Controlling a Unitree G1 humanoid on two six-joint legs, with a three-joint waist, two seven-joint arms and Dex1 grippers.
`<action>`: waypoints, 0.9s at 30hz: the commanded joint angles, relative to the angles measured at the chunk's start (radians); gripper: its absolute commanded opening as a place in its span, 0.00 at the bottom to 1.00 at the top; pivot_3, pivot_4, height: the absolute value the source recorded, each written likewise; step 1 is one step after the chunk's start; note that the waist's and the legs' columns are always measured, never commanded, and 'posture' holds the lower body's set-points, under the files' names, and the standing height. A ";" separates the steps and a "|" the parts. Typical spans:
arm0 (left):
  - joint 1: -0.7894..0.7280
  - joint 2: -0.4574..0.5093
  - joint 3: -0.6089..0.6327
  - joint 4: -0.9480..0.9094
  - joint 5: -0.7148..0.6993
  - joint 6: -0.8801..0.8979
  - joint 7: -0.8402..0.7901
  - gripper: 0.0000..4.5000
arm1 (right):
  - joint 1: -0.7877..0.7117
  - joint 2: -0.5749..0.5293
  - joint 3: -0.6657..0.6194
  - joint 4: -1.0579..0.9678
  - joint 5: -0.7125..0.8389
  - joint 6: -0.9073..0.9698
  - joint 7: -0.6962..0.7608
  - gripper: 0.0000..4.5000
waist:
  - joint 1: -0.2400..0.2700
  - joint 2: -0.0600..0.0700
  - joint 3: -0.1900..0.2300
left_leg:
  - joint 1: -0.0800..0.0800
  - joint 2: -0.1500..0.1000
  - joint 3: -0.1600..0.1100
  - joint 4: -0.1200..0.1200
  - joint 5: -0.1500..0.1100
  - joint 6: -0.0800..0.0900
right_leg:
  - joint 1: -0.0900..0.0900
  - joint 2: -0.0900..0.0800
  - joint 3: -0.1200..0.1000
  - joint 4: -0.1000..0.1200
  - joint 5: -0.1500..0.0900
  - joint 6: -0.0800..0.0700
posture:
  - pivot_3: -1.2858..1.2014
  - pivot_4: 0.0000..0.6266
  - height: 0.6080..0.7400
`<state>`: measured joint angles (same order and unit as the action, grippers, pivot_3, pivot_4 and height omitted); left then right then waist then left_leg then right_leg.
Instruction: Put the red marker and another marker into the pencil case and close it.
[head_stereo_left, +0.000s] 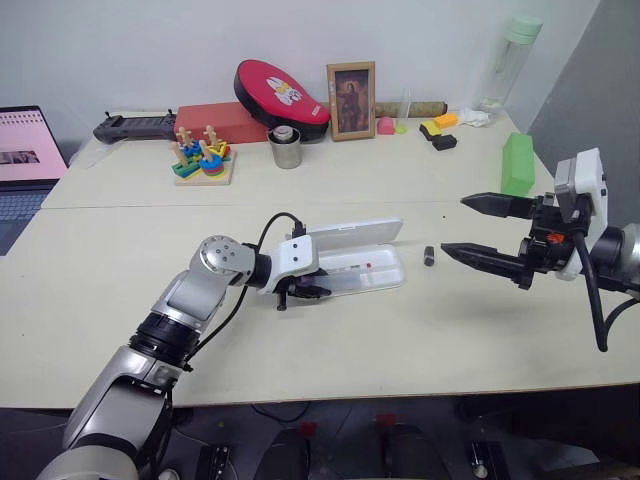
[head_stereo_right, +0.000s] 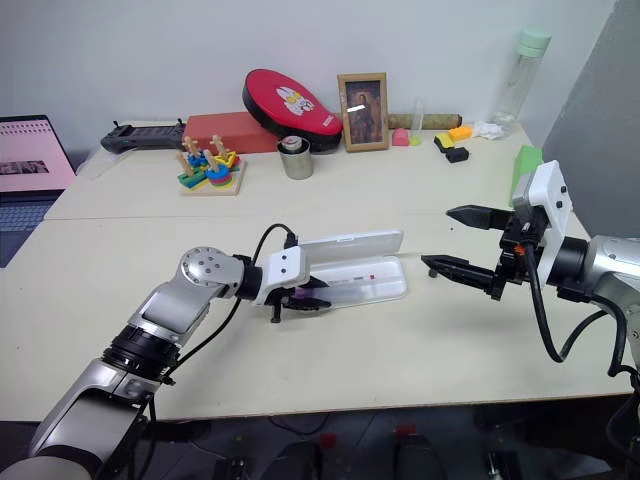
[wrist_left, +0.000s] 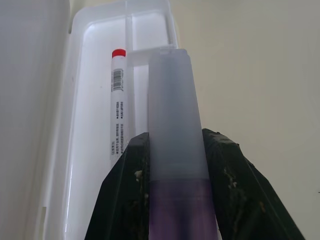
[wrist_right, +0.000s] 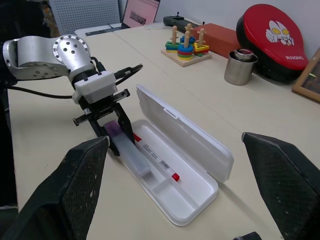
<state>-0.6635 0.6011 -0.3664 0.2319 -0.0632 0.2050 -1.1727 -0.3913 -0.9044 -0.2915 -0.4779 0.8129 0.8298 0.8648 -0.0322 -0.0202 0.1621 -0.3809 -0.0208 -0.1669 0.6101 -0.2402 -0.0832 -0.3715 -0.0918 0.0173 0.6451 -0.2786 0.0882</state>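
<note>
The red marker (wrist_right: 155, 160) already lies in the open pencil case (wrist_right: 192, 207); the left claw (wrist_right: 116, 131), grasping the lavender marker (wrist_left: 172, 130), must drop it in, the lid unshut, the right claw (head_stereo_left: 480, 228) released.

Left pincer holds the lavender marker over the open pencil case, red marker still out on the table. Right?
Not quite. The red marker already lies inside the open pencil case, as the right wrist view shows. The rest stands: the left pincer is shut on the lavender marker, held over the case.
</note>
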 joint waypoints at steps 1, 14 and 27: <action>-0.035 -0.015 0.000 0.036 0.038 -0.036 0.011 0.27 | 0.004 -0.016 -0.029 -0.037 0.020 -0.004 -0.011 1.00 | 0.000 0.000 0.000 | 0.000 0.000 0.000 0.000 0.000 0.000 | 0.000 0.000 0.000 0.000 0.000 0.000 | 0.52 0.24 1.00; -0.068 -0.073 0.008 0.102 0.070 -0.046 0.013 0.27 | 0.006 -0.017 -0.025 -0.045 0.029 -0.005 -0.037 1.00 | 0.000 0.000 0.000 | 0.000 0.000 0.000 0.000 0.000 0.000 | 0.000 0.000 0.000 0.000 0.000 0.000 | 0.52 0.24 1.00; -0.083 -0.096 0.019 0.113 0.078 -0.029 0.016 0.51 | 0.003 -0.017 -0.017 -0.043 0.029 -0.010 -0.052 1.00 | 0.000 0.000 0.000 | 0.000 0.000 0.000 0.000 0.000 0.000 | 0.000 0.000 0.000 0.000 0.000 0.000 | 0.52 0.24 1.00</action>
<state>-0.7271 0.5084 -0.3649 0.3584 0.0162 0.1745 -1.1578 -0.3758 -0.9071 -0.2925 -0.4966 0.8371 0.8311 0.8210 -0.0325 -0.0202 0.1620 -0.3806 -0.0209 -0.1671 0.6106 -0.2400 -0.0829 -0.3712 -0.0918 0.0173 0.6455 -0.2785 0.0883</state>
